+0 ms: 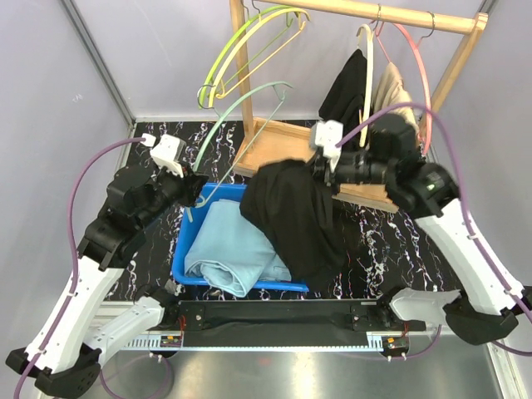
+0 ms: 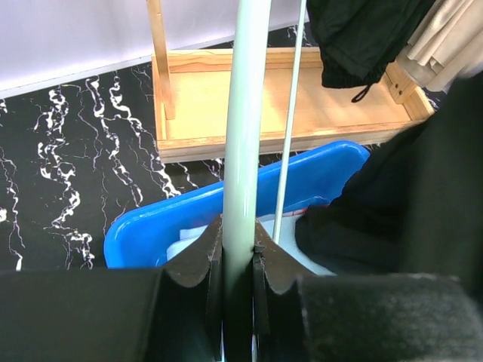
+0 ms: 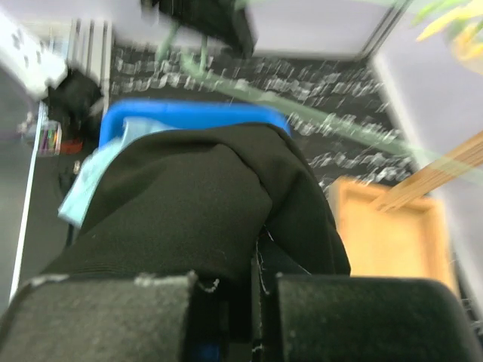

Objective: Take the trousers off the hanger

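Currently the right claw (image 3: 255, 283) pinches black trousers (image 1: 293, 218) hanging beneath it, while the left claw (image 2: 238, 253) clamps the green hanger (image 2: 247, 113).

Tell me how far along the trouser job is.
Done: light blue trousers lie in the blue bin, and yellow-green hangers hang bare. In hand: the left gripper is shut on the pale green hanger while the right gripper is shut on black trousers draped over the bin. Left: another black pair and a beige pair hang on the rack.
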Controlling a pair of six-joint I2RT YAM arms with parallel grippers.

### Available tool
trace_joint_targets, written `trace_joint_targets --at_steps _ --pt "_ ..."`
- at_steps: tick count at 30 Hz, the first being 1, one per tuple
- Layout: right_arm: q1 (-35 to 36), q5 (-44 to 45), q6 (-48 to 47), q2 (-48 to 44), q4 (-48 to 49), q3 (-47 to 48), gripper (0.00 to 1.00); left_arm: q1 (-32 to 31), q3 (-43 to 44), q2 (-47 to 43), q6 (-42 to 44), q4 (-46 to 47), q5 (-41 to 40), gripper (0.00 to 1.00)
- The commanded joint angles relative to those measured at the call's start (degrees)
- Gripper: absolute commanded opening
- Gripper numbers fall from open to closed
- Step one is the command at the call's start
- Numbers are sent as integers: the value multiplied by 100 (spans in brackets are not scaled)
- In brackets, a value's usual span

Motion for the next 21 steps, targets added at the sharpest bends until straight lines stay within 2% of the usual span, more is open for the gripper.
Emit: trace_joint_targets --at_steps 1,6,10,14,18,21 --pt "49 -113 -283 -251 924 -1112 0 2 342 -84 76 300 251 0" --pt "321 581 -574 -173 1662 -2623 0 2 421 -75 32 212 374 0" --pt "654 1257 -635 169 2391 -3197 0 2 421 -76 15 229 365 0" --pt "962 2573 -1179 565 3514 -3942 0 2 465 -23 -12 264 383 0" --pt "963 3437 -1313 1363 3931 -4138 0 2 500 39 -12 265 427 0" --pt "928 3562 -1348 1506 4002 -4252 0 2 526 83 -21 256 470 0"
